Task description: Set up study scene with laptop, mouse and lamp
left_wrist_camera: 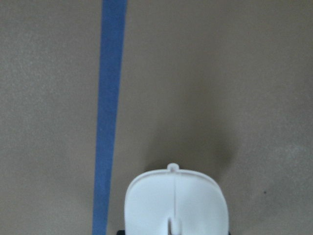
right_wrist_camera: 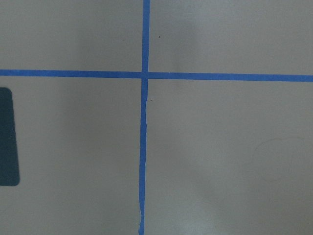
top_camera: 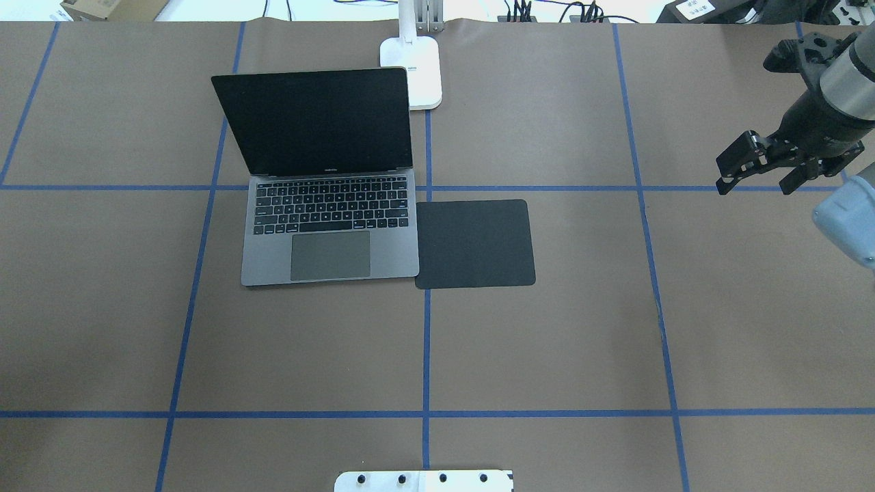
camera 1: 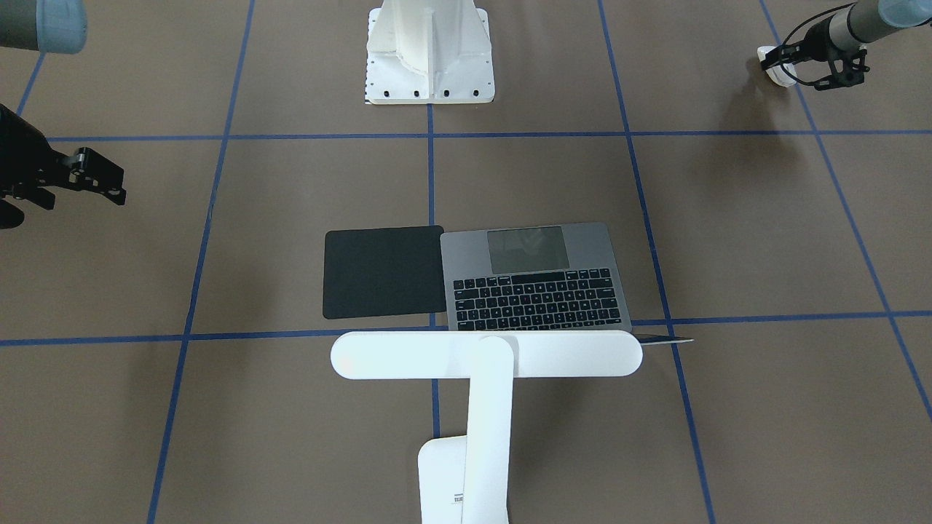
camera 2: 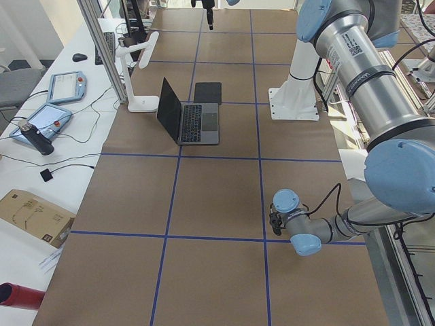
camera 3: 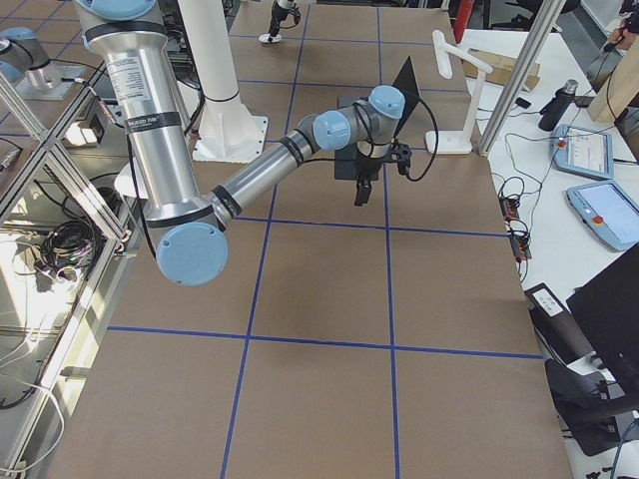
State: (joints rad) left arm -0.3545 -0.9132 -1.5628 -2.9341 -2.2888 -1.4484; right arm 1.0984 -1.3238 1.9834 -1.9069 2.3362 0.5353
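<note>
Left wrist-mounted view shows only the front of the mouse [left_wrist_camera: 176, 203], its rear cut off by the lower edge, with a dark sliver of the claw beneath it and a blue tape line [left_wrist_camera: 108, 117] to one side. No fingers show there. In the front-facing view the left claw [camera 1: 785, 64] sits at the mouse, small and far off in the corner, and whether it is clenched on the mouse or merely around it cannot be told. The mouse is at the robot's left end of the desk [top_camera: 547, 342], near the robot's side, well apart from the laptop [top_camera: 328, 239].

The right claw [top_camera: 753, 183] hangs above the robot's right end of the desk, released, a clear gap between its fingers and nothing in them. Its wrist view catches just a corner of the black mat [top_camera: 475, 244].

The laptop stands open mid-desk, the mat touching its side. The lamp [camera 1: 486, 354] stands behind the lid. From the front its long bar hides the laptop's hinge and screen; from overhead only its base and lower arm show, the head cut off. The white pedestal [camera 1: 429, 51] is cropped in both views.
</note>
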